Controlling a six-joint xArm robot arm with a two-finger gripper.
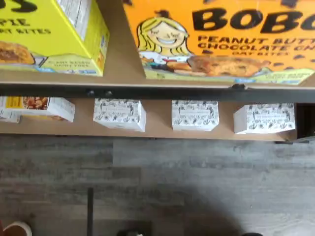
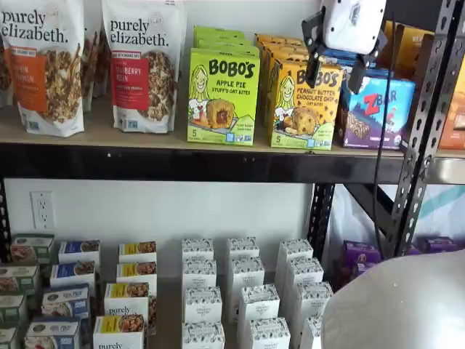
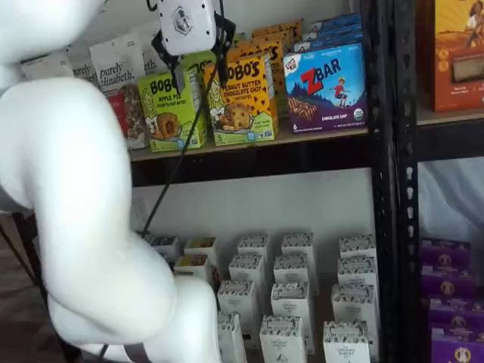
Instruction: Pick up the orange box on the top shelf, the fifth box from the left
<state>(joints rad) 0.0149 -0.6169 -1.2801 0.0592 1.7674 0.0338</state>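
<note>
The orange box (image 2: 304, 109) is a yellow-orange Bobo's Peanut Butter Chocolate Chip carton. It stands upright at the front of the top shelf (image 2: 145, 139), with more cartons of the same kind behind it. It shows in both shelf views (image 3: 243, 102) and in the wrist view (image 1: 221, 44). My gripper (image 2: 336, 73) hangs in front of the box's upper part, and its two black fingers are spread with a plain gap. It is open and empty in both shelf views (image 3: 198, 74). The fingers are out of the wrist view.
A lime-green Bobo's Apple Pie box (image 2: 221, 98) stands close on the orange box's left and a blue ZBar box (image 2: 379, 109) on its right. Granola bags (image 2: 142, 65) fill the shelf's left. A black upright (image 2: 425, 109) stands right. Small white boxes (image 2: 243, 291) fill the lower level.
</note>
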